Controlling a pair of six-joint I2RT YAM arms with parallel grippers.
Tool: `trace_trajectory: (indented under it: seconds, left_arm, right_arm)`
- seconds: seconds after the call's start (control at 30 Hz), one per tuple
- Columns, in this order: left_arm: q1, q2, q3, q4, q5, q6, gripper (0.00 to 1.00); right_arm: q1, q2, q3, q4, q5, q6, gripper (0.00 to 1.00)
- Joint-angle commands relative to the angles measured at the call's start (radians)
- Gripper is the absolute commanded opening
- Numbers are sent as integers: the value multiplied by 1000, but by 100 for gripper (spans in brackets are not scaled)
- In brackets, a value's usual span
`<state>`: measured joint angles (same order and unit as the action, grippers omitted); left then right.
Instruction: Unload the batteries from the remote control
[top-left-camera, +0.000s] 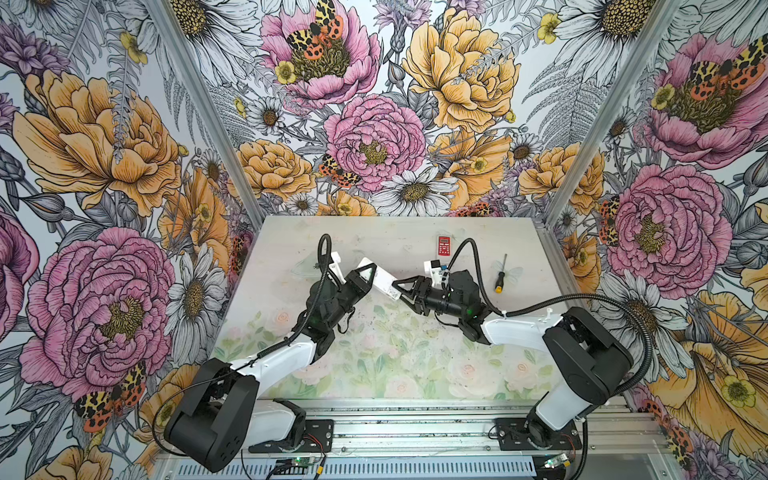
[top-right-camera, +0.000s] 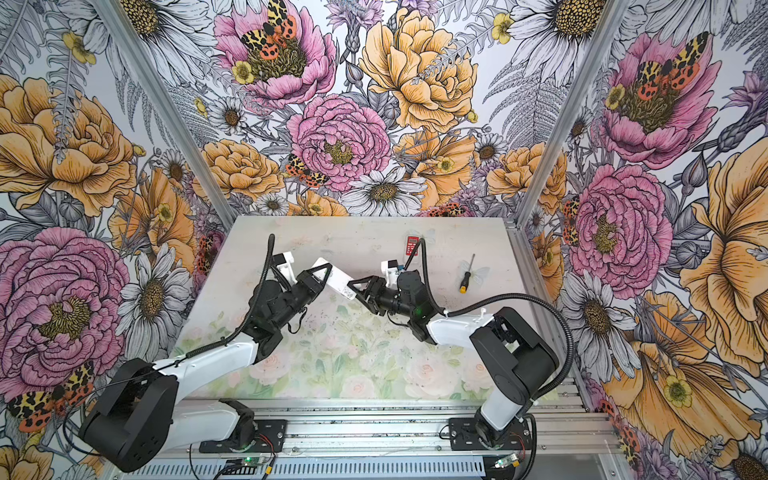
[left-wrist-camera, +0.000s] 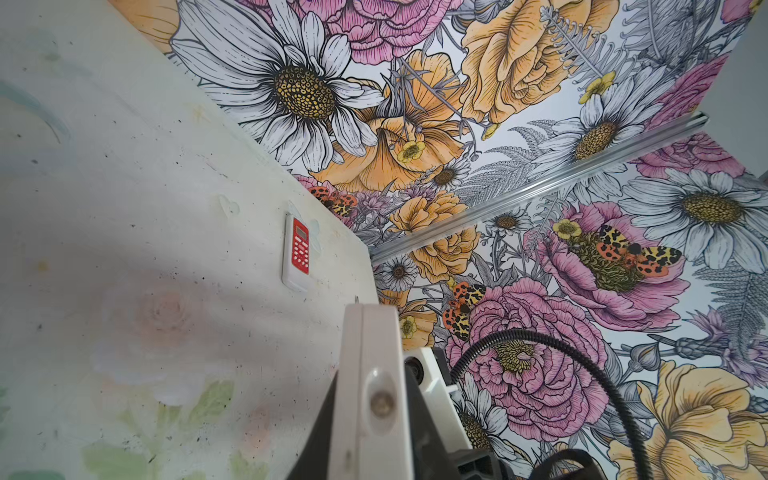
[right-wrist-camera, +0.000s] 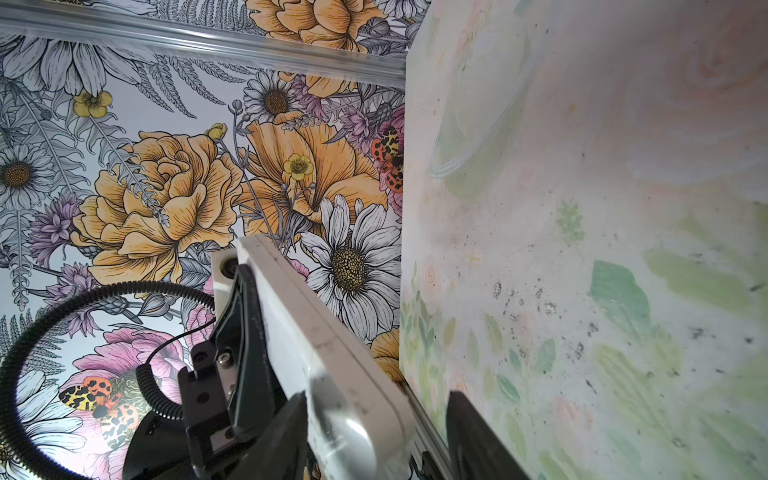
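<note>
Table (top-left-camera: 291, 237), pale flower print.

Left side: the left gripper (top-left-camera: 367, 271) (top-right-camera: 322, 272) extends toward mid-table with its jaws narrow, clamped on the white remote (top-left-camera: 384, 283) (top-right-camera: 338, 283). The remote is held up clear of the table between the two grippers. In both top views it slants from far-left to near-right.

Left wrist view: the remote (left-wrist-camera: 370, 374) is seen edge-on, with a dark finger (left-wrist-camera: 318, 440) on each side. A round dimple (left-wrist-camera: 382, 403) sits on the narrow edge, too small to make out from above.

Batteries: not visible in any view, so I cannot tell whether they are inside the remote.

Middle: the right gripper (top-left-camera: 402, 294) (top-right-camera: 358, 291) is at the remote's near-right end. The top views show the jaws around that end, but contact is not readable there.

Right wrist view shows more. The gripper (right-wrist-camera: 380, 432) has its jaws partway apart and straddles the rounded end of the remote (right-wrist-camera: 320, 332). One finger (right-wrist-camera: 286, 432) is close against it. The other (right-wrist-camera: 473, 436) stands off, with a gap showing. The left gripper's finger (right-wrist-camera: 245, 328) is also seen here, pinching farther along the remote.

Right of middle, toward the back: a small red keypad (top-left-camera: 444, 246) (top-right-camera: 412, 245) lies flat on the table. The left wrist view (left-wrist-camera: 299, 249) adds its white casing under the red face.

Farthest right: a screwdriver (top-left-camera: 501, 272) (top-right-camera: 468, 273) with a black-and-yellow handle nearer and the shaft pointing to the back. It lies well apart from both grippers. Only the top views show it whole.
</note>
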<state>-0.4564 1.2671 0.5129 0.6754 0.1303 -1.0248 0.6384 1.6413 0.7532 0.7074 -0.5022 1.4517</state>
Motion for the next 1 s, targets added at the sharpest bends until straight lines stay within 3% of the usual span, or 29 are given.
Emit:
trace_trajectory:
  seconds: [0.0,0.37,0.57,0.63,0.8,0.97]
  left_arm:
    - [-12,-5,35,23,-17,28,0]
    - [-24,-13,56,-17,-45,54,0]
    - [-8,-20,56,4,-54,34,0]
    - [-3,-14,52,24,-53,24,0]
    - [-1,1,43,45,-49,10,0]
    - [-1,9,21,69,-58,-7,0]
  right_arm:
    - [8,12,28,36,8,-2,51]
    - [20,5,-26,52,30,-5,36]
    - [28,-9,-57,57,42,-4,20]
    - [31,-9,-61,56,44,-3,23]
    - [30,-29,-57,48,48,-6,48]
    - [30,-56,-64,21,49,-16,50]
